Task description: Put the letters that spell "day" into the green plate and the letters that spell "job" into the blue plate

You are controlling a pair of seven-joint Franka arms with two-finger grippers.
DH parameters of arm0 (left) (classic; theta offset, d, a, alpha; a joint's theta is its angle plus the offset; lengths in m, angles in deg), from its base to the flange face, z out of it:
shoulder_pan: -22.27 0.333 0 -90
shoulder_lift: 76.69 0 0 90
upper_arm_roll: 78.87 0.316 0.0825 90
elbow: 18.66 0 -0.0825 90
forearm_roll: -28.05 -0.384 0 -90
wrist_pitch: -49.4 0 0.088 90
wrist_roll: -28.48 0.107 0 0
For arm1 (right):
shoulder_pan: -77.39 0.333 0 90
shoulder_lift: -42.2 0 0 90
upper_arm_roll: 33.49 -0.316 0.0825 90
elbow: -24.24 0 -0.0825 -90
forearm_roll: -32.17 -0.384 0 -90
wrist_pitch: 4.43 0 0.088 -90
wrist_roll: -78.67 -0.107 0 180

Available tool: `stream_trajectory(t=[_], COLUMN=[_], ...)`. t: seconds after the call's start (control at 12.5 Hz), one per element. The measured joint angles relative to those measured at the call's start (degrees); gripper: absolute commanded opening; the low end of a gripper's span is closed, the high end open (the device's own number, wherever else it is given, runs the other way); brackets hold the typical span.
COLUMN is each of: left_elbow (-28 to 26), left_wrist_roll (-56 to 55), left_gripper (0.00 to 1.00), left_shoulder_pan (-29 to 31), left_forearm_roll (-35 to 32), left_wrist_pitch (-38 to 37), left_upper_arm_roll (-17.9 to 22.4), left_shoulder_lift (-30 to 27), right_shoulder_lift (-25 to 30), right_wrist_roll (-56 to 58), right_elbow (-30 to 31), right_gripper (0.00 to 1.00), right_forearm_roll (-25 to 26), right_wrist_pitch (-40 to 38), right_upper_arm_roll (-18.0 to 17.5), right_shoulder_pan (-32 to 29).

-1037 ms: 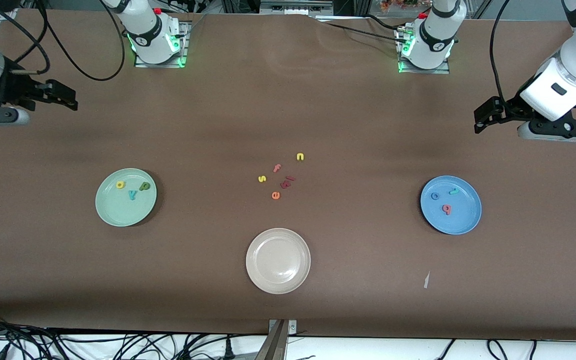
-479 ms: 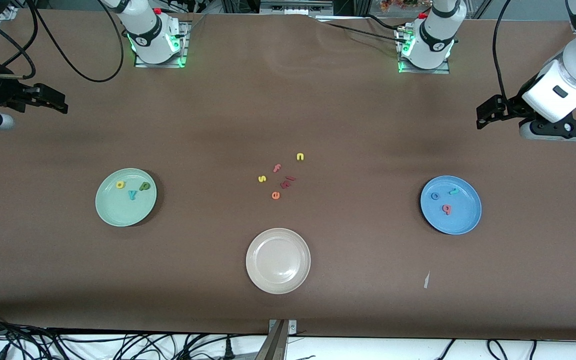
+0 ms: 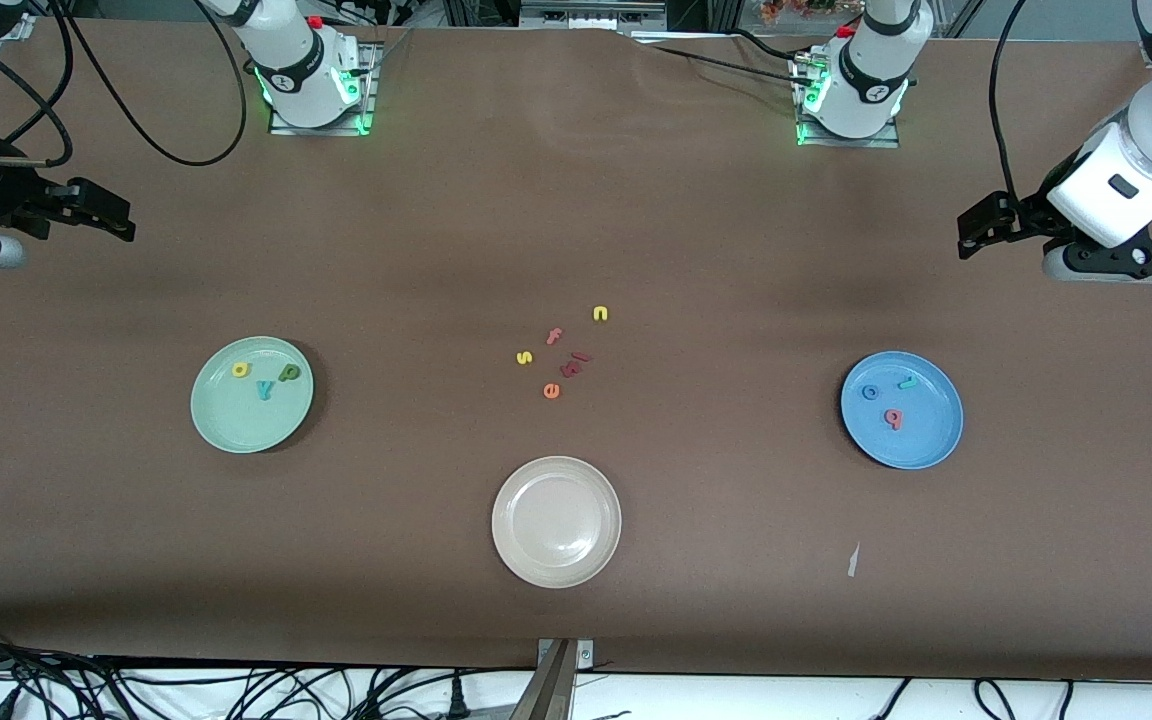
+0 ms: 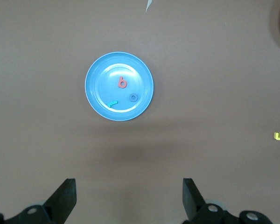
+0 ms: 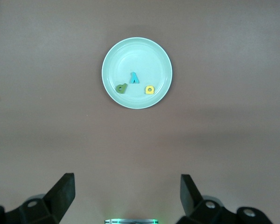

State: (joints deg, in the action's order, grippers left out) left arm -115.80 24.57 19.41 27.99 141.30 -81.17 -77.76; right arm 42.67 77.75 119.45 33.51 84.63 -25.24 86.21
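A: Start at the left edge of the front frame.

B: The right tool [image 3: 121, 215] hangs at the upper left, over bare table [image 3: 576, 200], fingers spread wide and holding nothing. Its wrist view shows both fingers [image 5: 60, 191] apart, the gap clear.

A: And the green plate?

B: The green plate [image 3: 226, 425] sits lower in the frame, well apart from that tool. In it lie the three letters that spell "day" [image 3: 264, 378]: a yellow loop, a teal y, a dark green loop-and-stem.

A: The middle?

B: A loose cluster at frame centre: a yellow s [image 3: 524, 357], a pink f [image 3: 554, 336], an orange e [image 3: 551, 391], dark red pieces [image 3: 573, 364] and a yellow n [image 3: 600, 314]. Below them, a beige-white plate [image 3: 556, 570] with nothing in it.

A: The right of the frame?

B: The blue plate [image 3: 926, 445] holds the letters that spell "job" [image 3: 891, 400]: a blue ring, a teal hook, a salmon-pink b. The left tool [image 3: 971, 228] hangs at the upper right, over the table and well apart from that plate, released and holding nothing; its fingers [image 4: 65, 196] stand wide in the wrist view. A pale scrap [image 3: 852, 560] lies low in the frame, below the blue plate.
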Motion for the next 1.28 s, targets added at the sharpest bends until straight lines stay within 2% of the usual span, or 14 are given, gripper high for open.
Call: stream_trajectory(t=[1.28], left_elbow=[0.67], left_wrist_roll=[2.42], left_gripper=[1.00], left_shoulder_pan=[-0.02], left_forearm_roll=[0.00], left_wrist_pitch=[-1.90], left_upper_arm_roll=[-0.14], left_shoulder_lift=[-0.45], right_shoulder_lift=[-0.01], right_wrist_roll=[-0.12], right_elbow=[-0.04], right_gripper=[1.00], right_forearm_roll=[0.00], right_wrist_pitch=[0.26], right_upper_arm_roll=[0.01], right_shoulder_pan=[0.01])
